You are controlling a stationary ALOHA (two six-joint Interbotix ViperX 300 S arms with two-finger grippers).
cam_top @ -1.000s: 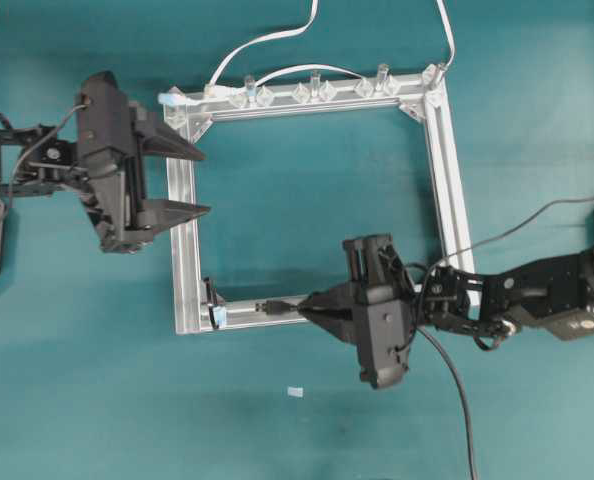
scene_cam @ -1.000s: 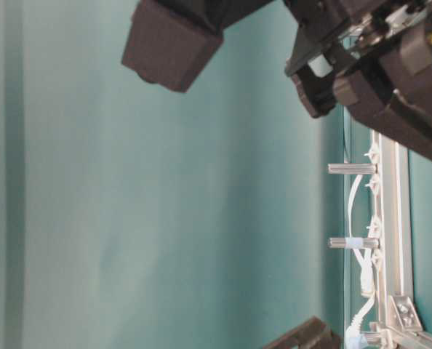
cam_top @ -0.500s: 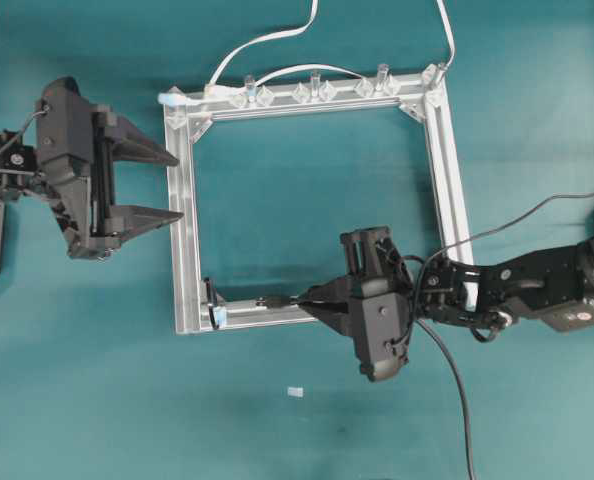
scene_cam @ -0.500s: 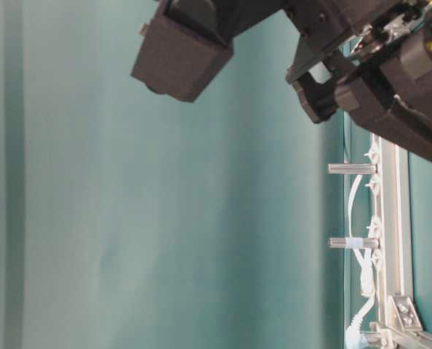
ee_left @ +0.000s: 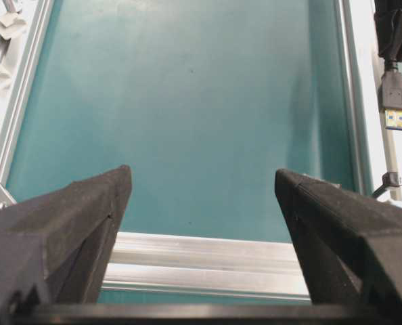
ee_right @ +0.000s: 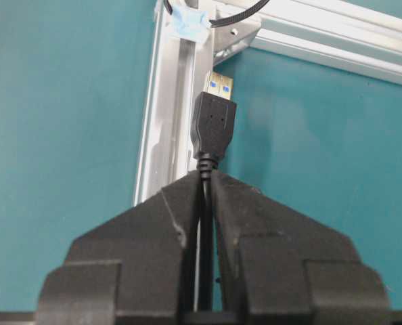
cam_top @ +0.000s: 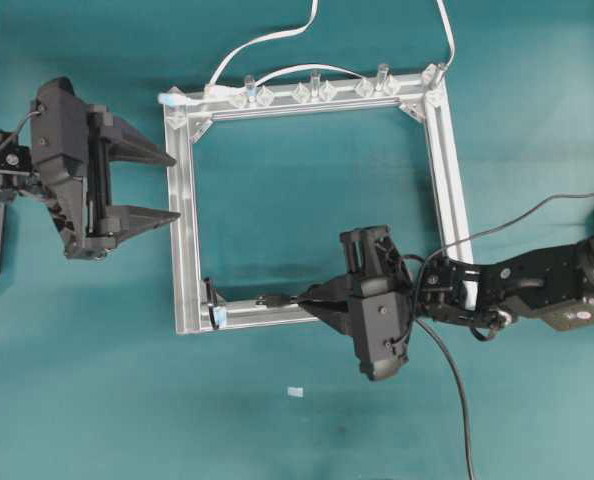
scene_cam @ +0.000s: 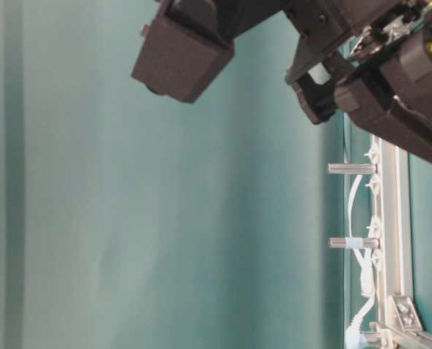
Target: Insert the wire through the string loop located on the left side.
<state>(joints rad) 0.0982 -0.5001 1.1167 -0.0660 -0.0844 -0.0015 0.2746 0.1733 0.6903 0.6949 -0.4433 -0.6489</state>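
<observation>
wire (ee_right: 213,122) — plug over frame's bottom rail (cam_top: 267,312), tip aimed at string loop (cam_top: 210,297) near left corner, not yet through | right gripper (cam_top: 312,305) — clamped on wire behind plug | left gripper (cam_top: 162,186) — spread wide, empty, beside left rail | step: approach; next: aligned advance through loop

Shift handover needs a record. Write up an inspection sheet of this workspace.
Surface: teal table, square aluminium frame lying flat.
Job's things: thin black wire with silvery USB plug aimed at the tiny dark string loop with pale-blue tape, not yet through.
Clutter: small pale scrap; clear plastic clips on the far rail.
Grippers: right gripper fingers shut on wire; left gripper open, holding nothing.
Cables: white cable along the clips.
Surroundings: nothing seen.
</observation>
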